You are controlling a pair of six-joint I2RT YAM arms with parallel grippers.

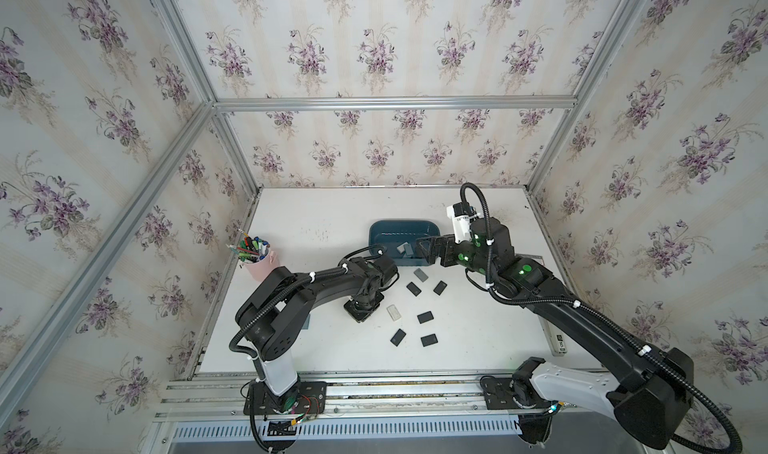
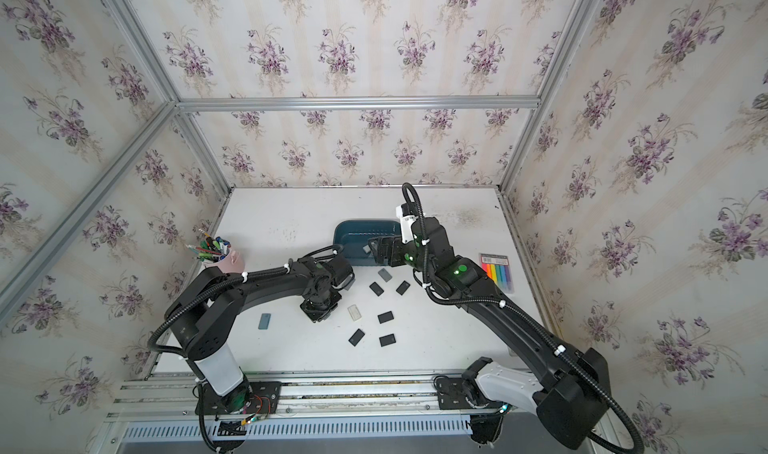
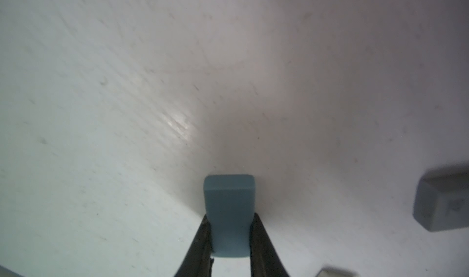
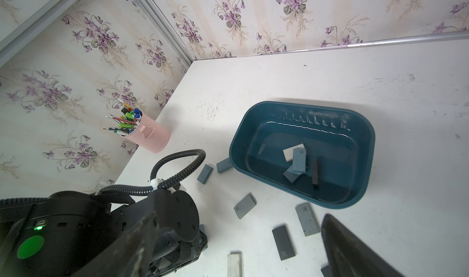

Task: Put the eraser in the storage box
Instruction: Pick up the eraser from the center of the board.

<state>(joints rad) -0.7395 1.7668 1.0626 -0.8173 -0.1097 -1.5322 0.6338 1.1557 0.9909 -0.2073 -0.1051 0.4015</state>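
The left gripper [image 3: 230, 218] is pinching the blue-grey eraser [image 3: 228, 197], perhaps barely lifted, with the storage box [image 1: 390, 233] lying to its upper right.

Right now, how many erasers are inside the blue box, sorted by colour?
White eraser: 1
Blue-grey erasers: 2
Dark eraser: 1
Total in the storage box: 4
A pale sliver by the wall may be only a reflection, so it is not counted.

Glossy smooth teal plastic storage box [image 4: 304, 110], matt blue-grey rubbery eraser [image 3: 228, 212], scuffed matt white table [image 4: 380, 85].
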